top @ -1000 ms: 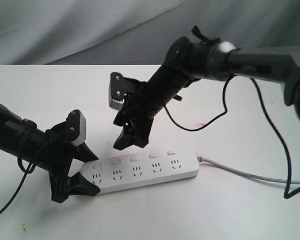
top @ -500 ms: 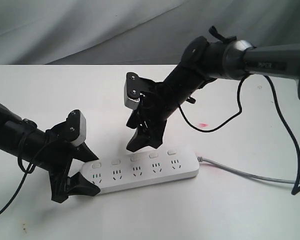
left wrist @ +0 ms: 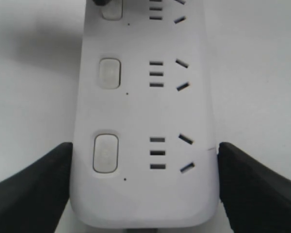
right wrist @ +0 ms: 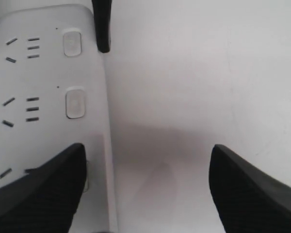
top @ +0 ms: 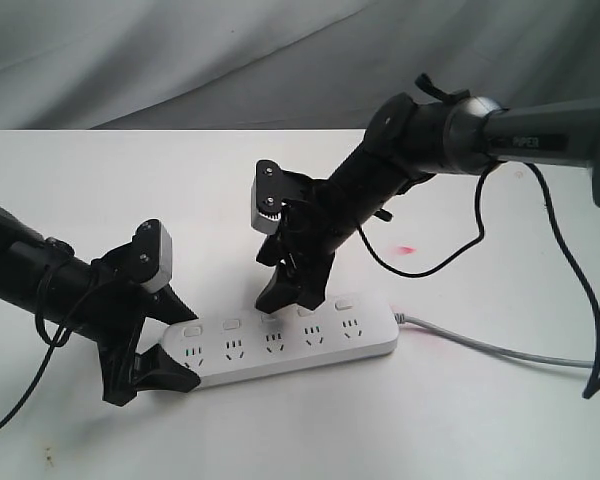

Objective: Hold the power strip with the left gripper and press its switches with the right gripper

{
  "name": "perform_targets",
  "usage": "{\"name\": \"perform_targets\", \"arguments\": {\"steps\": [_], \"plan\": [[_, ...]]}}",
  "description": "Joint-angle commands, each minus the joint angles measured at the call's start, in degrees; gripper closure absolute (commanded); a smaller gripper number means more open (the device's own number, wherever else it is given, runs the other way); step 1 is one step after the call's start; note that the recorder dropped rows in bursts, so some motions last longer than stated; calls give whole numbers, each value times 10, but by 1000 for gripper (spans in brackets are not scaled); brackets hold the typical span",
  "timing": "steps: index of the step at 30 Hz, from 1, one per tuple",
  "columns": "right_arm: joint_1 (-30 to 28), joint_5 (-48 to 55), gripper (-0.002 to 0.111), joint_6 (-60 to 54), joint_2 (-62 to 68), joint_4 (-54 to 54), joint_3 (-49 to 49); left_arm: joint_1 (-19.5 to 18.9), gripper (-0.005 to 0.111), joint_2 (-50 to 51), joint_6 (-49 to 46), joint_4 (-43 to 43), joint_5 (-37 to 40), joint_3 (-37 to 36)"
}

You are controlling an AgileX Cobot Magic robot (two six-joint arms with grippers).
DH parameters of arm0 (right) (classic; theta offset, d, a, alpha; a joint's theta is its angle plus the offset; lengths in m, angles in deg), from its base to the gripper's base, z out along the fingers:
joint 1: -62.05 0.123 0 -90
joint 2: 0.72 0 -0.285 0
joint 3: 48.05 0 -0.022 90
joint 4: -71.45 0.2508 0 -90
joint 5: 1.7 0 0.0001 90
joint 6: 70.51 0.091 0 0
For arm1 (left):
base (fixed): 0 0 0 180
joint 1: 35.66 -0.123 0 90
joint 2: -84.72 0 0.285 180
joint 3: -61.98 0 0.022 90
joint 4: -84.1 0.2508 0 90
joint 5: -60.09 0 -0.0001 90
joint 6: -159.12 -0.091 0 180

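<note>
The black two-jaw left claw is clamped on the long white plastic power strip. In the left wrist view its two black fingers press against the opposite long sides of the strip's rounded end, with the first socket and switch between them. The strip lies flat on the white bench and runs away from this claw. At the far end its grey cord leaves it.

The black two-jaw right claw, on the thick dark grey arm with white lettering, points down at the strip from above. Its jaws are spread wide and grip nothing. One finger sits over the row of small white rectangular switches, its tip at the third switch from the clamped end. The other finger hangs over bare bench beside the strip. Whether the tip is pushing the switch down cannot be told. Two switches lie uncovered between this finger and the left claw.
</note>
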State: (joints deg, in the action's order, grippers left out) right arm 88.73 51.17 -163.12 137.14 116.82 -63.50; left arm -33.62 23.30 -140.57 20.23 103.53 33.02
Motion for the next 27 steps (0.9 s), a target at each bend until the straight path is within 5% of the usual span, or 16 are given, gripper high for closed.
{"name": "perform_targets", "arguments": {"steps": [1, 27], "plan": [[2, -8, 43, -3, 11, 1, 2, 2, 107, 0, -3, -3, 3, 3], [2, -12, 43, 42, 30, -83, 2, 2, 107, 0, -3, -3, 3, 3]]}}
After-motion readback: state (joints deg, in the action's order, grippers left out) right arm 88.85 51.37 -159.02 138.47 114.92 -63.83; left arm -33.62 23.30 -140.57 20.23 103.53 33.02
